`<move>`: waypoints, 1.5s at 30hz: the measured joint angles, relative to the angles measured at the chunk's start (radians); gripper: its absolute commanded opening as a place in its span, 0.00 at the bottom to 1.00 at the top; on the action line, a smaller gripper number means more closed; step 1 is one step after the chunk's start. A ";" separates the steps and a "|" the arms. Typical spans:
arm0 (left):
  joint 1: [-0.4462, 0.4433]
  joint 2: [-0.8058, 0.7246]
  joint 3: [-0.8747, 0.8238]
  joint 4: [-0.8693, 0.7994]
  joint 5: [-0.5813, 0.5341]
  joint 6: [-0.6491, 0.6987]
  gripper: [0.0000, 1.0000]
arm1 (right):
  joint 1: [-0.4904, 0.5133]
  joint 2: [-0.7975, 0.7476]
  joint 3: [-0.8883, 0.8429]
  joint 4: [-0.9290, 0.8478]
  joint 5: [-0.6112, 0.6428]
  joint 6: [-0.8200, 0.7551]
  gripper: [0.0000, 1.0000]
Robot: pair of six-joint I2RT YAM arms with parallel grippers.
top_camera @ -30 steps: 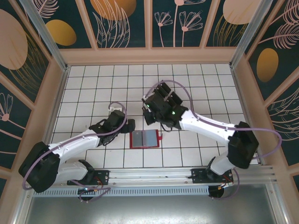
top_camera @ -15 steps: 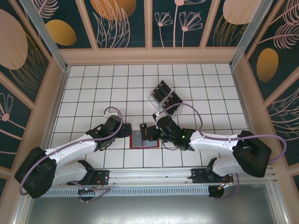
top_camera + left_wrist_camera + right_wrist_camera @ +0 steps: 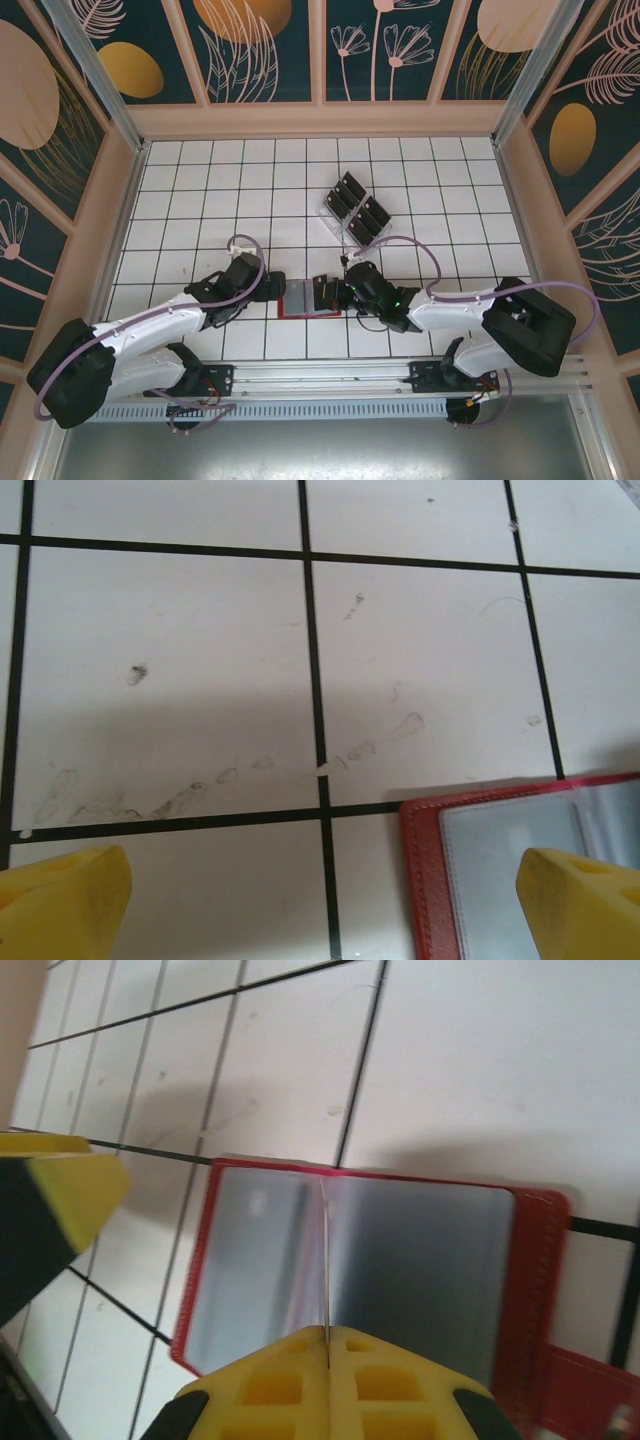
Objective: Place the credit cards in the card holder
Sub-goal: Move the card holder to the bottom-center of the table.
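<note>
Card holder (image 3: 305,305): red folding wallet, lying open and flat on the white tiled table (image 3: 200,200), between the two grippers in the top view, greyish pockets upward. Right gripper (image 3: 330,290): fingers pressed together on one credit card (image 3: 319,287), which the top view gives as a plain dark rectangle over the wallet's right-hand pocket. The right wrist view supplies the detail: the right gripper (image 3: 327,1338) has its yellow fingers meeting at a single seam, and the card (image 3: 324,1260) runs straight out from that seam as a thin pale edge-on line, directly over the open pockets of the card holder (image 3: 420,1270). Whether the card's tip touches a pocket cannot be told. The same view shows the snap tab (image 3: 590,1390) to the right of the fingers, and one yellow fingertip (image 3: 60,1190) of the other arm off to the left, just beside the wallet's red border. Left gripper (image 3: 272,290): jaws spread wide, nothing between them. In the left wrist view the left gripper (image 3: 320,905) shows one yellow fingertip in each lower corner, bare tile in the gap, and the card holder's stitched corner (image 3: 480,870) just inside the right-hand fingertip. Remaining credit cards (image 3: 352,205): black, standing in a clear rack (image 3: 326,213), well beyond the right gripper toward the far side of the table, seen from the top camera.
</note>
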 measured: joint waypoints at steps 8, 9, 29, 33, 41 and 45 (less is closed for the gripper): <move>-0.074 0.007 0.000 -0.003 -0.026 0.000 0.99 | -0.004 0.002 -0.026 0.034 0.014 0.025 0.00; -0.083 0.014 0.000 -0.004 -0.033 0.001 0.98 | -0.004 0.002 -0.029 0.038 0.014 0.027 0.00; -0.139 0.131 0.002 -0.017 -0.064 0.004 0.98 | -0.004 -0.010 -0.037 0.076 0.006 0.039 0.00; -0.140 0.146 0.002 -0.017 -0.072 -0.002 0.98 | -0.005 -0.034 -0.037 0.088 0.005 0.040 0.00; -0.144 0.177 0.012 -0.017 -0.111 -0.048 0.98 | -0.009 -0.044 -0.091 0.235 0.005 0.066 0.00; -0.144 0.183 0.015 -0.018 -0.116 -0.071 0.99 | -0.011 -0.025 -0.127 0.325 0.005 0.083 0.00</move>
